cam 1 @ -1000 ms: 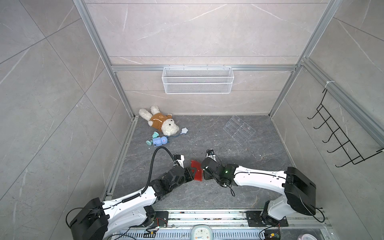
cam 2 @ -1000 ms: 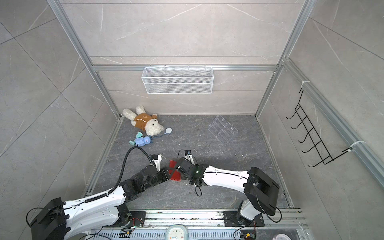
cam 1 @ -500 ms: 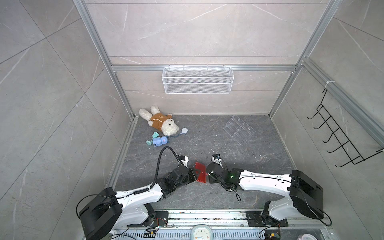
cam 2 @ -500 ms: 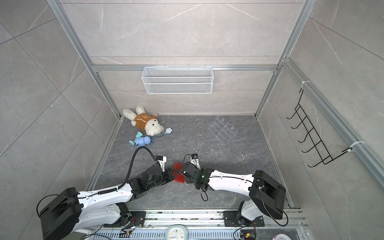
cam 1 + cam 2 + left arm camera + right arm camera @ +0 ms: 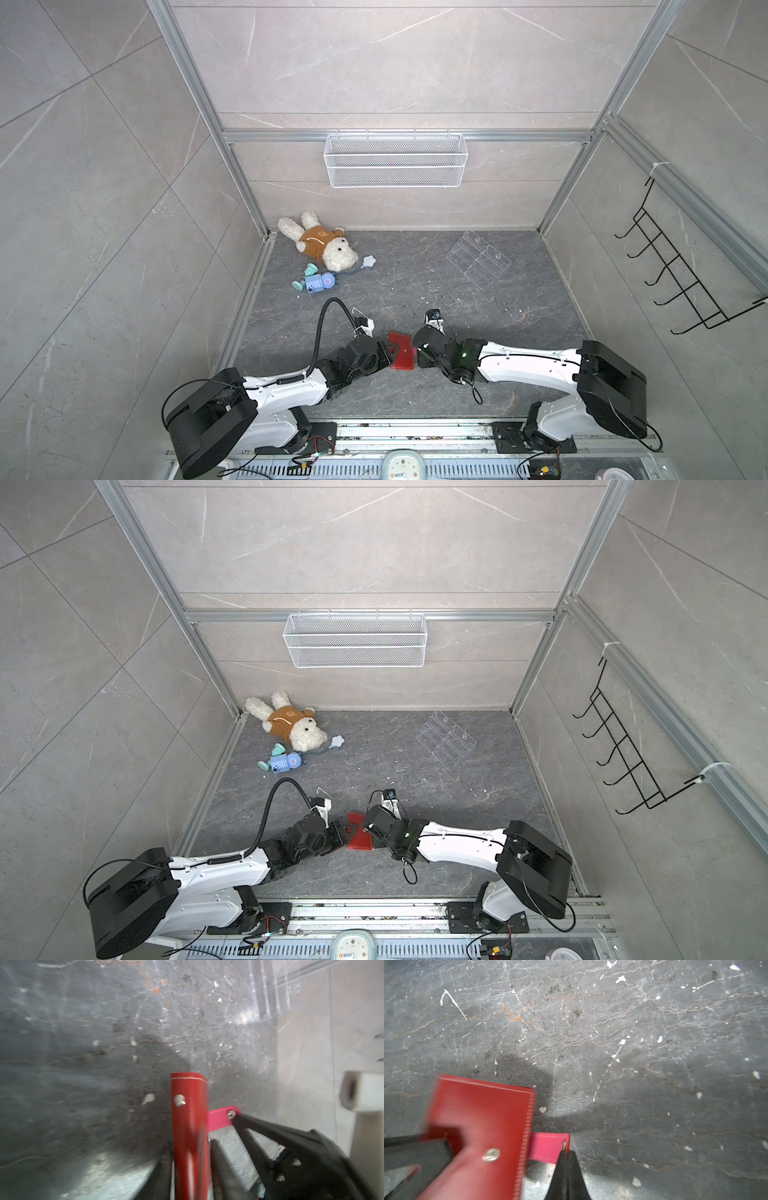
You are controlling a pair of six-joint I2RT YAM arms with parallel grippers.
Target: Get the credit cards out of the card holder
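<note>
Red leather-like material identifies the card holder [image 5: 402, 351]. It is held at 6 o'clock above the dark stone-pattern floor [image 5: 415, 286], between the left gripper [image 5: 389, 355] and the right gripper [image 5: 417, 352]. The inside of the holder is not visible in any view.

Left gripper: positioned at 9 o'clock of the holder. In the left wrist view, one finger [image 5: 164, 1167] stands on each side of the holder's edge, close against it. Whether they press on it cannot be told.

Right gripper: positioned at 3 o'clock of the holder. In the right wrist view, its fingertips are pressed together on the snap end of the pink strap tab [image 5: 548, 1147]. The tab projects sideways, clear of the metal stud [image 5: 491, 1155] on the cover.

Other containers:
- A white wire basket [image 5: 395, 166] hangs on the back wall at 12 o'clock.
- A clear acrylic tiered stand [image 5: 478, 259] rests on the floor at 2 o'clock.

A plush toy [image 5: 320, 245] and a small blue toy [image 5: 318, 284] lie at 10 o'clock, outside any container.
</note>
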